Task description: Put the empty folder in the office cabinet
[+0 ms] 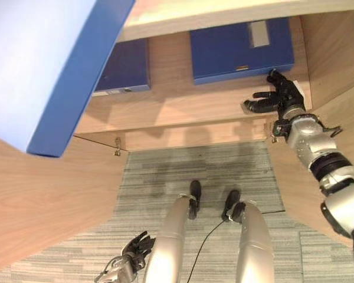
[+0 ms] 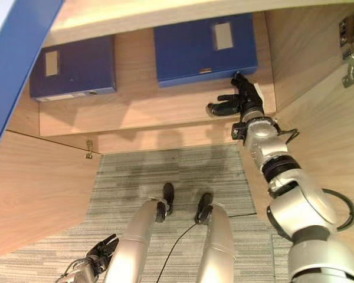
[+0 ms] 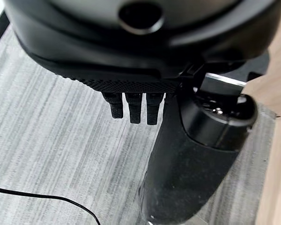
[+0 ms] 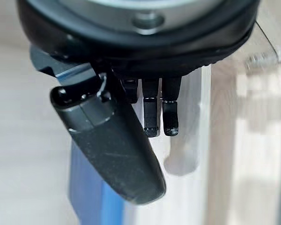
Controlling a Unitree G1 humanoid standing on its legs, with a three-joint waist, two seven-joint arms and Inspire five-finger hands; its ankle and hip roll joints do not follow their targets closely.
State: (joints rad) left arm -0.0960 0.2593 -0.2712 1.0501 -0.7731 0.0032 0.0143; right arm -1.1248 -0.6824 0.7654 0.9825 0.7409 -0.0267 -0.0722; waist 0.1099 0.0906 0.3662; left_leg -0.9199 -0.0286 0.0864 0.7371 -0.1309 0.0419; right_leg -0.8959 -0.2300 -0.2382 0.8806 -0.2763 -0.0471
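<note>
Two dark blue folders lie flat on the cabinet shelf (image 1: 177,109). The right folder (image 1: 242,50) has a pale label on top, and the left folder (image 1: 127,68) lies at the shelf's left. My right hand (image 1: 280,97) reaches onto the shelf at the right folder's front right corner. It is open, its fingertips at that corner and its thumb spread sideways, holding nothing. The right wrist view shows the folder's blue edge (image 4: 84,187) past the thumb. My left hand (image 1: 135,247) hangs low over the carpet, open and holding nothing.
Wooden cabinet doors stand open on both sides, with a hinge (image 2: 351,47) on the right door and another (image 1: 117,147) at the lower left. A large blue slab (image 1: 53,65) looms at the upper left, close to the camera. Grey striped carpet (image 1: 165,177) lies below.
</note>
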